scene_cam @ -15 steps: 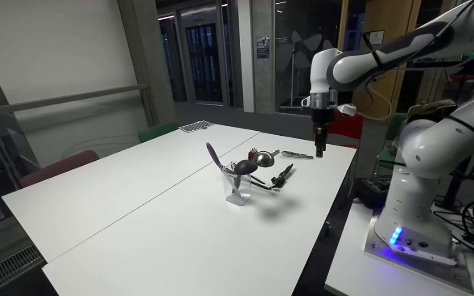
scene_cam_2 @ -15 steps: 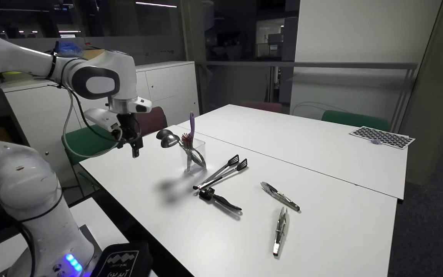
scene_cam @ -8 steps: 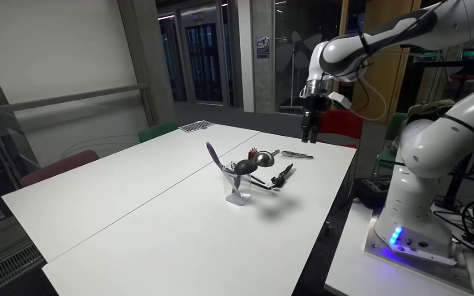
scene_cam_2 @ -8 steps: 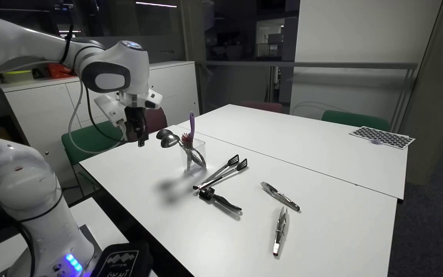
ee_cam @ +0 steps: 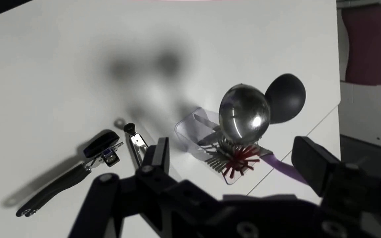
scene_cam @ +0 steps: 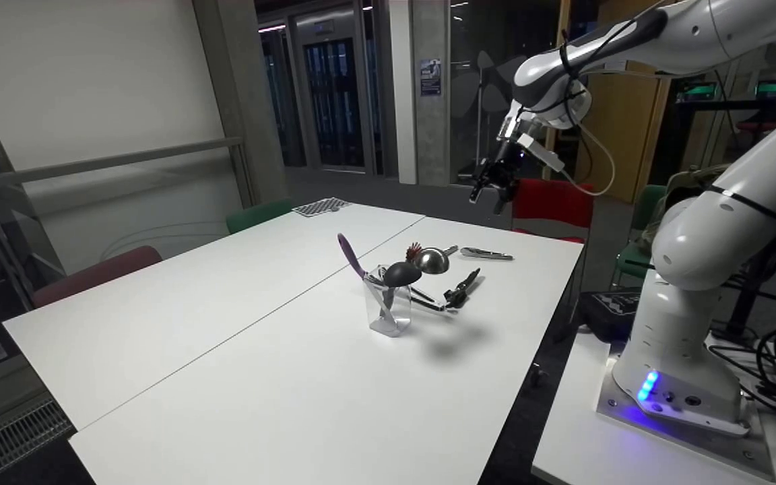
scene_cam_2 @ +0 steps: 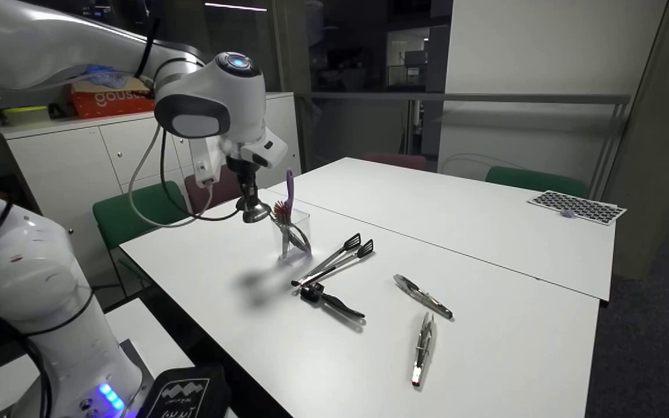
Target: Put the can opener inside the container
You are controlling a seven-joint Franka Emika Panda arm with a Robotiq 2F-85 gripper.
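White desk (scene_cam_2: 503,337); claw (scene_cam: 487,201) hovering, jaws apart; slotted tongs (ee_cam: 138,142) lying near can opener (ee_cam: 66,181), possibly causing double grasp; steel ladle (ee_cam: 243,112) jutting from crowded container (scene_cam: 400,310), maybe obstructing insertion.

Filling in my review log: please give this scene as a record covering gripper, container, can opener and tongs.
gripper: open, empty, raised, touching nothing
container: see-through, upright on the table, holding a metal ladle and a black ladle, among others
can opener: lying on the table, outside the container
black-ended tongs: close beside the can opener
task: not yet done
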